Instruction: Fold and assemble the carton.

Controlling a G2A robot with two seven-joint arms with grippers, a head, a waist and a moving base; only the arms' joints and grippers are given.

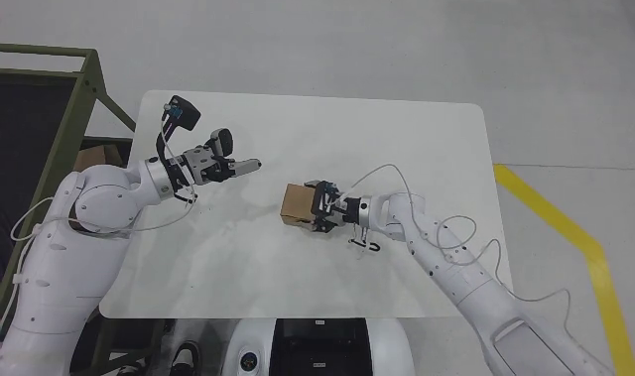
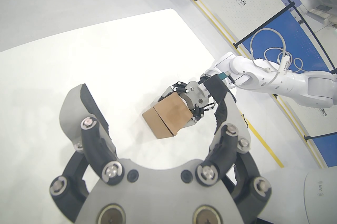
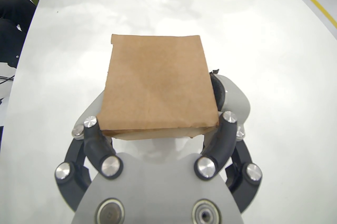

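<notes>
The carton (image 1: 296, 204) is being released by the right tool (image 1: 319, 207), and square flap pressure from the released left tool (image 1: 241, 166) is being advised.

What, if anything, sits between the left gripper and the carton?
Nothing visible does. Only bare table lies between the left gripper, jaws open, and the carton. The right gripper is opening around the carton from its far side, off the left gripper's line of approach.

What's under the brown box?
The white table lies below the carton, being released at its sides by the right gripper. The spot directly beneath is covered.
</notes>
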